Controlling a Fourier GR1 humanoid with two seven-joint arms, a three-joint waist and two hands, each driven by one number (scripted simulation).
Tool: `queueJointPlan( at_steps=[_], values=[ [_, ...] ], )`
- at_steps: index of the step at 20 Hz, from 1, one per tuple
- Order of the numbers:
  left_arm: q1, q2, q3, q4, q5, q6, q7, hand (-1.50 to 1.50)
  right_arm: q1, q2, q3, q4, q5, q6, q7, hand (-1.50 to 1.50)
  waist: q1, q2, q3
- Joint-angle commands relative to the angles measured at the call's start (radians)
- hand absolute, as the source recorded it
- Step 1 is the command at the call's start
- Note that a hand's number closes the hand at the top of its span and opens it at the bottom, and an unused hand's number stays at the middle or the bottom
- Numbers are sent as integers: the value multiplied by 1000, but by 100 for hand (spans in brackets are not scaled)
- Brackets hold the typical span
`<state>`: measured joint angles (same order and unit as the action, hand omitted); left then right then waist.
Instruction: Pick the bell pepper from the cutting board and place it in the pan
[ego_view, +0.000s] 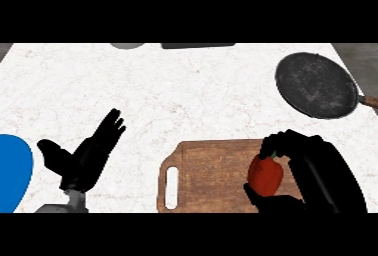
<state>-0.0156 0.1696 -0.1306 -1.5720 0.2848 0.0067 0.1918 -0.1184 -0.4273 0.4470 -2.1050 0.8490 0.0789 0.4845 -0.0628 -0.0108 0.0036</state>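
Head view looks steeply down on a pale marble counter (184, 95). Low on the right, the right hand (317, 170) is curled round the red bell pepper (265, 176), fingers arching over its green stem end and the thumb coming in beneath its lower tip, so the hand is clamped on it. The pepper lies over the right part of the wooden cutting board (214, 175); whether it rests on the wood or is raised off it cannot be told. The board stretches away to the left of that hand, with a slot handle (172, 187) at its far left edge.

Up and slightly to the right of the right hand sits the dark round pan (317, 85), well apart from the pepper, its handle (369, 102) running off the right edge. Bare counter lies between hand and pan; nothing stands in that stretch.

Left of the board, the left hand (85, 157) rests open with fingers straight and spread, holding nothing. Just left of it a blue rounded object (13, 172) is cut by the picture's edge. Two dim shapes sit at the counter's far edge, too small to identify.
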Motion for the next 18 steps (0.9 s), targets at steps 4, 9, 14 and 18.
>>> queueJointPlan(
  at_steps=[4,9,14,18],
  values=[
    [-16,-27,-33,4,-17,-5,10,0,206,-37,-316,-61,-335,-103,-193,150,44,11,-1],
    [-38,-34,-28,9,-30,-10,22,0,168,-11,-453,182,-433,-118,-391,150,61,12,-3],
    [-57,-48,-35,48,-46,-27,9,0,8,-30,-480,467,-305,-175,-534,150,69,13,-3],
    [-65,-45,-20,38,-31,-31,32,0,-157,19,-507,732,-240,-303,-597,150,80,17,-3]
  ],
)
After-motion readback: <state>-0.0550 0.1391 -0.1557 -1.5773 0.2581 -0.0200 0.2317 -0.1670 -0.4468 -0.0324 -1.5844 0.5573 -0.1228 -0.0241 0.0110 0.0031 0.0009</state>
